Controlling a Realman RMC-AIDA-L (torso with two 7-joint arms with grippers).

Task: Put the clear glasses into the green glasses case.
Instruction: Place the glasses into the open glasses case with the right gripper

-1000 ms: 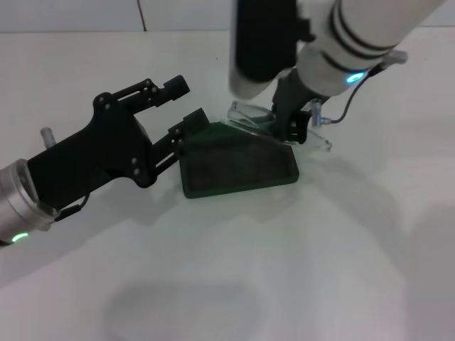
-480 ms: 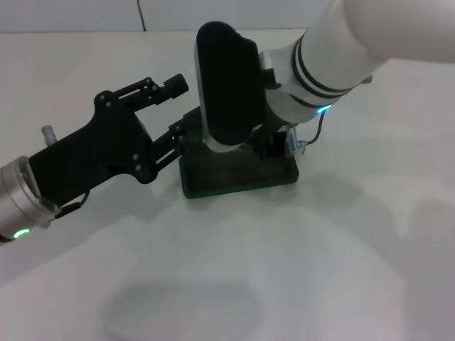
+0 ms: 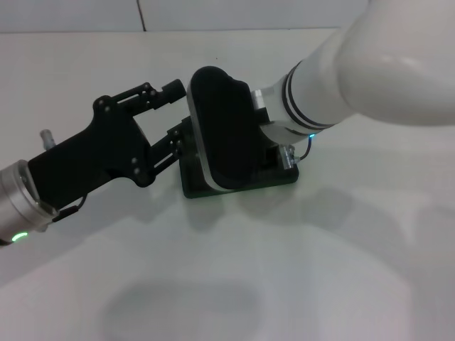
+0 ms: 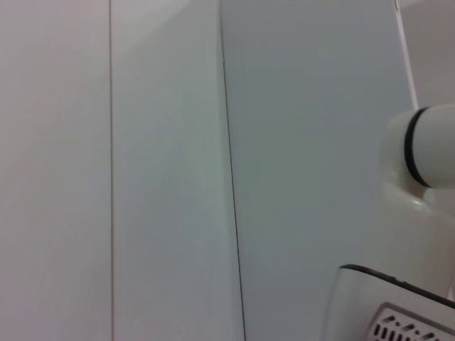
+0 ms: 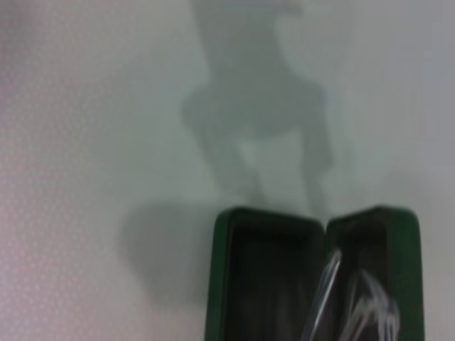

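Bulk of the right arm covers most of the green glasses case [image 3: 242,186] in the head view, hiding most of the right gripper, so whether it grips anything cannot be told. The case lies open on the white table [image 3: 341,270], toward its far edge. Only the right wrist view looks inside: the clear glasses [image 5: 352,302] are seen over the dark-lined halves, one thin arm along the hinge, though the picture's edge cuts them off. The left gripper [image 3: 175,110] hovers beside the case's left end, fingers spread apart, empty. The left wrist view shows only wall and part of the robot.
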